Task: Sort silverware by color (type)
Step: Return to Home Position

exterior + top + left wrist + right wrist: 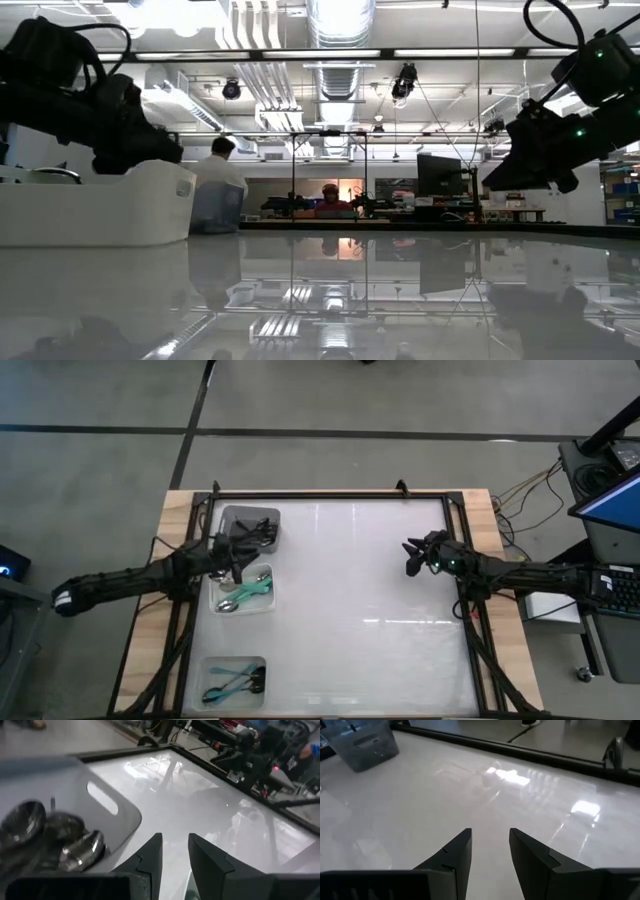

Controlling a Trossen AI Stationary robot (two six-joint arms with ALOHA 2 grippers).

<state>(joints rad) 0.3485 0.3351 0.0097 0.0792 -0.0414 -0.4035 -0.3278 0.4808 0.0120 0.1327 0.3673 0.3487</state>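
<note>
Black spoons (pixel 262 530) lie heaped in the grey bin (pixel 234 517) at the far left corner of the desk (pixel 350 610). From the left wrist view, their rounded bowls (pixel 30 822) crowd against the bin's wall beside its slotted handle. Silver-bowled spoons (pixel 247 591) with teal handles lie in the white bin (pixel 268 607), next along the desk's left side. Dark-bowled spoons (pixel 232 682), also teal-handled, lie in the clear bin (pixel 211 665) at the near left corner. The three bins stand in a row, each apart from the next. The left claw (pixel 237 560) hangs over the strip between the grey bin and the white bin. Its fingers are parted with a narrow gap and nothing is between them, as the left wrist view (pixel 175 840) shows. The right claw (pixel 411 556) hangs over bare desk toward the right side, well apart from the bins. Its fingers are likewise parted and hold nothing (pixel 490 832). In the low view both arms ride clear above the glossy surface, the left one over the white bin. A person (pixel 220 172) is in the room beyond the desk, back turned.
</note>
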